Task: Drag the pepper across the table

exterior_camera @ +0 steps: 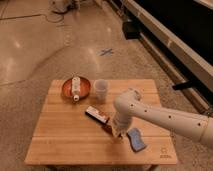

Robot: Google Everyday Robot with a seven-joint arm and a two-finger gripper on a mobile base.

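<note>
The pepper [107, 127] is a small dark red shape on the light wooden table [65, 142], just past the near end of the red-and-white packet [96, 114]. My gripper [119, 132] points down onto the table right beside the pepper, on its right, and hides part of it. The white arm reaches in from the right edge of the view. A blue sponge [136, 139] lies just to the right of the gripper.
An orange-brown bowl [67, 89] holding a small white bottle [76, 88] stands at the back left. A pale cup [101, 90] stands next to it. A small logo [163, 155] marks the table's front right corner. Shiny floor surrounds the table.
</note>
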